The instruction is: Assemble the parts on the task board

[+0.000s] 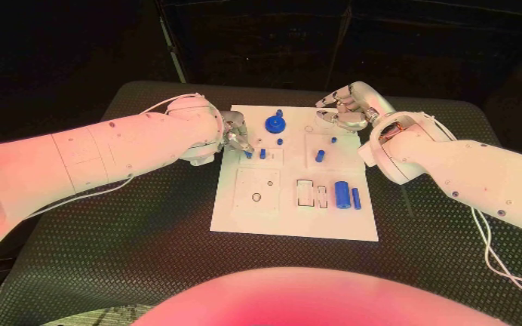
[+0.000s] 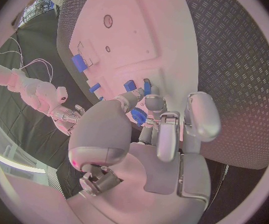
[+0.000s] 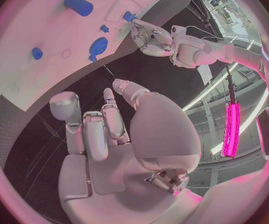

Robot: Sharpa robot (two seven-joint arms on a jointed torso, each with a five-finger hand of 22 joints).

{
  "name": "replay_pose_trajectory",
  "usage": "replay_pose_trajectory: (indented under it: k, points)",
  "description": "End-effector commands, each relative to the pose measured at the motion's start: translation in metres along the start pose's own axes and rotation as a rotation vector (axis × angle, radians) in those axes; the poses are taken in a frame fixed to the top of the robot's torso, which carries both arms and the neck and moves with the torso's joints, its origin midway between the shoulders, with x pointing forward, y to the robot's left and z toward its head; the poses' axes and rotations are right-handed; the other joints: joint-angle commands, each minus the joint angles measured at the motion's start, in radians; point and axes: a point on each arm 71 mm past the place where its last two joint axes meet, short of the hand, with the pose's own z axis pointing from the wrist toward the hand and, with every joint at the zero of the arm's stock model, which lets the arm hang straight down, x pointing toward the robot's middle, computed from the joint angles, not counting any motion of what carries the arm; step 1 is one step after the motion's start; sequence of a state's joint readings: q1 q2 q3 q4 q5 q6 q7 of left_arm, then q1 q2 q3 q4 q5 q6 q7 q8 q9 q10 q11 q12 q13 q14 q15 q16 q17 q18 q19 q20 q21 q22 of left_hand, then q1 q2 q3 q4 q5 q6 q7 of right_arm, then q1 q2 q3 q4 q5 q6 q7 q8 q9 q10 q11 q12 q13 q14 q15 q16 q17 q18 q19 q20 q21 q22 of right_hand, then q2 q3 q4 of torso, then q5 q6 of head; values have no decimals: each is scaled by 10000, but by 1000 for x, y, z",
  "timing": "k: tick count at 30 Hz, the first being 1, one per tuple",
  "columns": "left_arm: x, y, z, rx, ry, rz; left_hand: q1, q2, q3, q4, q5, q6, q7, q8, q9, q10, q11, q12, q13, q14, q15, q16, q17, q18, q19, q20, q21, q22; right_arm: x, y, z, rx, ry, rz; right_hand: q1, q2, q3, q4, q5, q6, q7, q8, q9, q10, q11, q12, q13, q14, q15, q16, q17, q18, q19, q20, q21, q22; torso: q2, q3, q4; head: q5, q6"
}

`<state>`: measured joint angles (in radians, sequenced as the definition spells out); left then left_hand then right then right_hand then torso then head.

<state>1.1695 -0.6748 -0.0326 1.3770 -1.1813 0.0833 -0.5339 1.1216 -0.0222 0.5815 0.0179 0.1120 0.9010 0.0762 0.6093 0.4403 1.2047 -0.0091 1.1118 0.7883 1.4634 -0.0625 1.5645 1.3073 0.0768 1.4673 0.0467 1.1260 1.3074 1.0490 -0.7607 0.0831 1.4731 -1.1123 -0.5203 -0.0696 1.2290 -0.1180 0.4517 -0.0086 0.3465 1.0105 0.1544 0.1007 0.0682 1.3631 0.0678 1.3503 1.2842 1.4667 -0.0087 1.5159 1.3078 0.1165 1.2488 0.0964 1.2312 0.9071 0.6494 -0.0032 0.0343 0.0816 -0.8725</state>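
At frame centre, task board (image 1: 292, 224); left hand (image 1: 234, 139) at its upper-left edge (grip unclear), right hand (image 1: 345, 111), fingers curled on nothing, at upper right

task board (image 1: 293, 220) mid-table (image 1: 142, 250), parts (image 1: 342, 192) on it

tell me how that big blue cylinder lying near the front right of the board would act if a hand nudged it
The big blue cylinder lies on its side on the task board, so it would probably roll sideways. It looks stiff, smooth, likely light plastic; fingers may slip on it.
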Motion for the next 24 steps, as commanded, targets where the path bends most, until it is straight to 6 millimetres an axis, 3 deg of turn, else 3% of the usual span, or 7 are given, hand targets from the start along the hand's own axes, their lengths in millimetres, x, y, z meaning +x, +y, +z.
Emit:
replay_pose_trajectory:
  k: [1, 24]
  points:
    - [5, 3, 1, -158, 250, 275, -71, 75, 896, -845, 28, 55, -107, 76, 31, 77, -6, 37, 10, 1074, -79, 63, 2635, -36, 149, -78, 89, 1664, 0, 2, 1, -98, 45, 12, 84, 29, -51, -15, 61, -76, 16, 69, -3, -7, -8, 22, 9, 804, -1, -49, 1589, 87, -65, 5, -29, 11, -7, 0, -5, 16, -1]
    - [8, 2, 1, -134, 468, 388, -270, 7, 1053, -875, 70, 88, -159, 271, 107, 214, -48, 185, 221, 1074, -113, 63, 2635, -49, 172, -107, 171, 1682, 0, 1, 1, -85, 48, 6, 84, 29, -51, -15, 61, -76, 16, 69, -3, -7, -8, 22, 9, 804, -1, -49, 1589, 87, -65, 5, -29, 11, -1, 11, -12, 39, -1]
